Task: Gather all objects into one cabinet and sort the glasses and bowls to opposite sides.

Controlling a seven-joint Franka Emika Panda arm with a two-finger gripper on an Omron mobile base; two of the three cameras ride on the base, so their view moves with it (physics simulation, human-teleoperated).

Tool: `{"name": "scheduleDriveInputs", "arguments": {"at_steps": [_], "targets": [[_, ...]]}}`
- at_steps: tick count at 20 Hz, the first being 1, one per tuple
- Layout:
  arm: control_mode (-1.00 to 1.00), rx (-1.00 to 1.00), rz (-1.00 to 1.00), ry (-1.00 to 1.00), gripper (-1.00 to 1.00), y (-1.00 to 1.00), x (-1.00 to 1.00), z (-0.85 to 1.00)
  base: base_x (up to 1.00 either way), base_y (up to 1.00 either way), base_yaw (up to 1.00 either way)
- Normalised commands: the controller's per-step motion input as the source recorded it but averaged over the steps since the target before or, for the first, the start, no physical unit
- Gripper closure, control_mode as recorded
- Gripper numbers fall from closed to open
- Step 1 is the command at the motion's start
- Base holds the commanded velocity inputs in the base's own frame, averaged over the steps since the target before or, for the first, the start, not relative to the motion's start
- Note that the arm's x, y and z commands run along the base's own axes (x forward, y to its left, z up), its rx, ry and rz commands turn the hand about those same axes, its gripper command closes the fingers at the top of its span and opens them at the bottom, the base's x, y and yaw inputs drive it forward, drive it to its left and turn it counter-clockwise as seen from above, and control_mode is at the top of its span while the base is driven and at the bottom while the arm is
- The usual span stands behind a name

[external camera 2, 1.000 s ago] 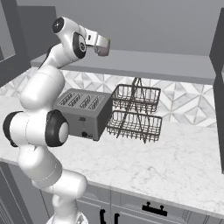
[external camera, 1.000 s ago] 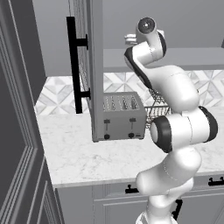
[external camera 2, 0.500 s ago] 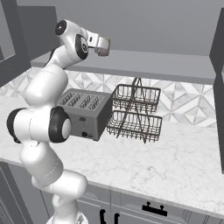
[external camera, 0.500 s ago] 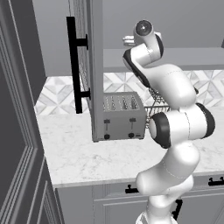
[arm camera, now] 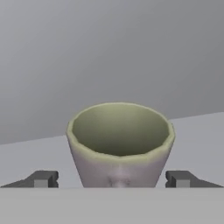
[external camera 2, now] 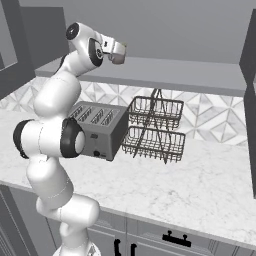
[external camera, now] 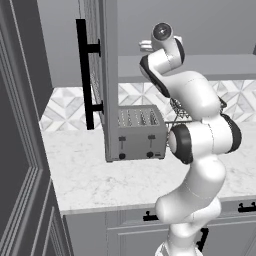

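While the white arm's two-finger gripper point(arm camera: 112, 179) is reaching onto the wide pale-grey shelf point(external camera 2: 200, 77) of the grey upper wall cabinet, a pale whitish tapered cup point(arm camera: 120, 144) with an olive-green inside is standing upright between its dark fingertips point(arm camera: 43, 178), which are standing wide apart and gripping nothing. To do this step well, judgement suggests keeping the cup centred, closing evenly on its lower wall, and avoiding a sideways nudge that could be tipping it on the shelf.
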Motion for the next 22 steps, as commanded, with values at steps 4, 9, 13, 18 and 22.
{"name": "scheduleDriveInputs", "arguments": {"at_steps": [4, 9, 13, 18, 22], "targets": [[-1.0, 0.0, 0.0, 0.0, 1.0, 0.0, 0.17, 0.0, 0.0, 0.0, 0.0], [-1.0, 0.0, 0.0, 0.0, 1.0, 0.0, 0.11, 0.0, 0.0, 0.0, 0.0], [-1.0, 0.0, 0.0, 0.0, 1.0, 0.0, 0.02, 0.0, 0.0, 0.0, 0.0], [-1.0, -0.04, 0.0, -0.09, 1.0, 0.0, -0.34, 0.04, 0.0, 0.0, 0.0], [-1.0, -0.13, 0.03, -0.17, 1.0, 0.0, -0.74, 0.15, 0.0, 0.0, 0.0]]}}
